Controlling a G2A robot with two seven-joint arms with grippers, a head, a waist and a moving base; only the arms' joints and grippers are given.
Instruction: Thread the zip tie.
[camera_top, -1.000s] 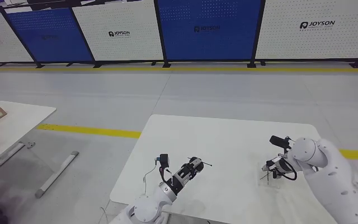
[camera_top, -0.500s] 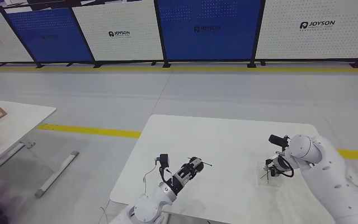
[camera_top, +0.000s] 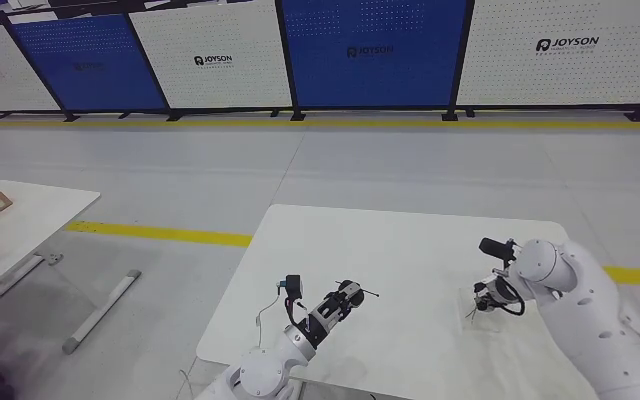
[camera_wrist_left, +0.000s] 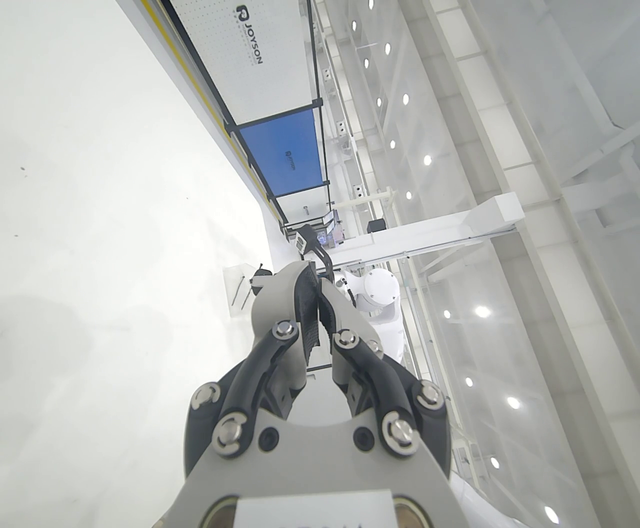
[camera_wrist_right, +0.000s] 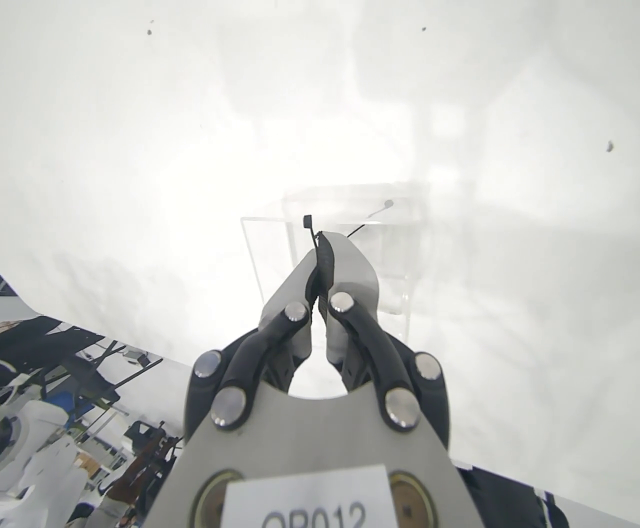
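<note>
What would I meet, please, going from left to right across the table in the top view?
The left gripper, the thin black strip jutting from its tip, a stretch of table, then the right gripper.

My left arm (camera_top: 285, 350) and right arm (camera_top: 585, 300) are glossy white shells with rounded joints; a black cable (camera_top: 512, 303) loops at the right wrist. My left gripper (camera_wrist_left: 316, 272) and right gripper (camera_wrist_right: 322, 242) share a grey metal plate, curved black links pinned with round silver screws, pale fingers (camera_wrist_right: 356, 265) with ribbed black pads (camera_wrist_left: 306, 310), and a white label (camera_wrist_right: 305, 500).
</note>
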